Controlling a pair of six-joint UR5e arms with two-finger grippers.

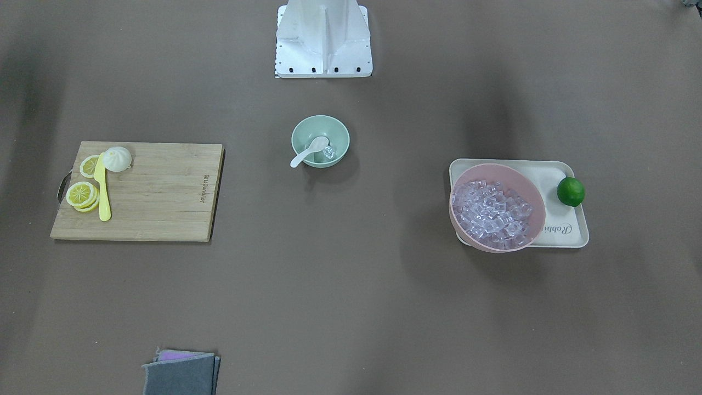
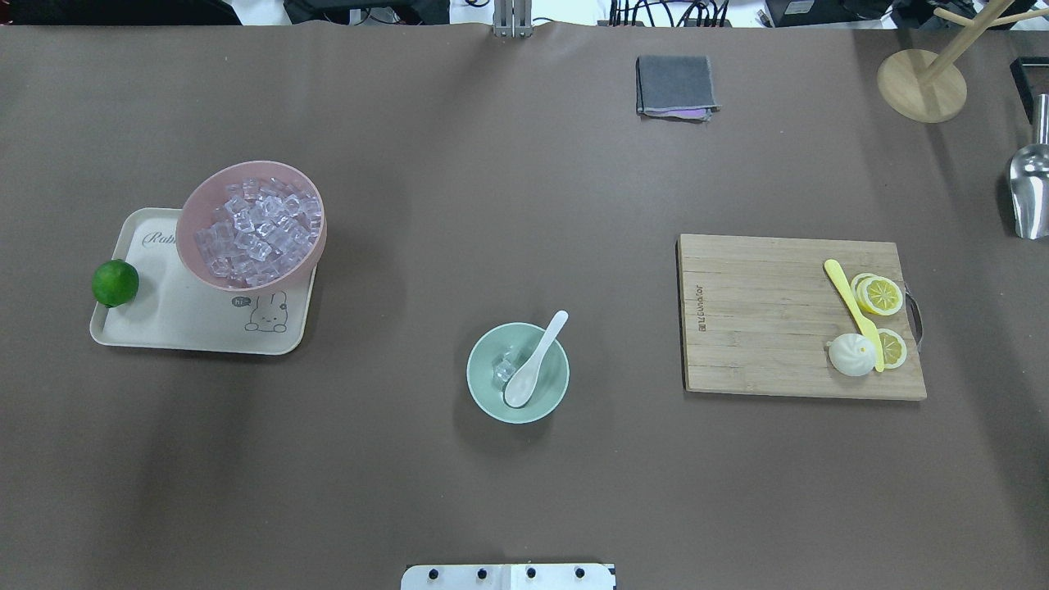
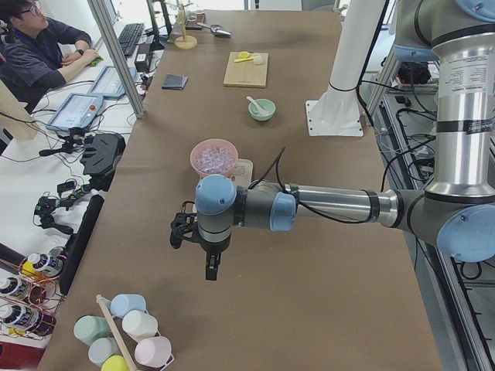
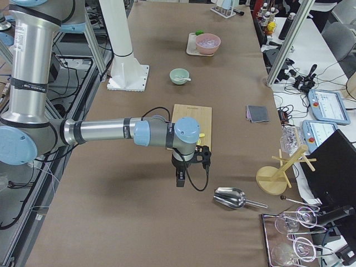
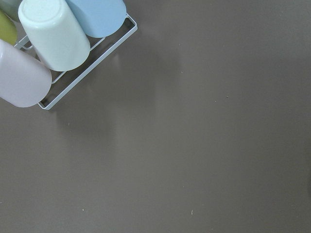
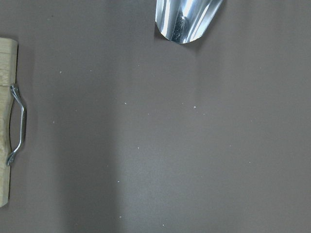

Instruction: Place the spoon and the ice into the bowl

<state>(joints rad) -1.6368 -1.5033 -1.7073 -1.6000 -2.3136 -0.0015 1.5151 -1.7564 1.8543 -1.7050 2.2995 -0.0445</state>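
**Ana:** How far along did the task look?

**Ben:** Finished, by all appearances. Across the brown surface (image 2: 524, 492) nothing of the task lay loose, and neither arm was near the work. The left gripper (image 3: 210, 270) hung over bare surface near a rack of cups, and the right gripper (image 4: 181, 179) hung near a metal scoop, both well apart from the mint-green bowl (image 2: 488, 392).

**Ana:** Were they spread or pressed together?

**Ben:** That was unclear. Only the side views showed them, and the wrist cameras saw nothing but surface and the things on it. Neither seemed to carry anything.

**Ana:** And the containers?

**Ben:** The cream tray (image 2: 188, 324) carried the pink bowl (image 1: 496, 171) on one corner, with a lime (image 2: 115, 283) at its edge. The pink bowl was heaped with clear cubes (image 2: 254, 229). The mint-green bowl stood alone in the middle, near the robot's base.

**Ana:** What did it hold?

**Ben:** The spoon (image 2: 537, 356), scoop down inside and handle leaning out over the rim. Beside the scoop lay the ice (image 2: 503, 369), touching the bowl's floor, one cube or perhaps two. Nothing appeared left to do.
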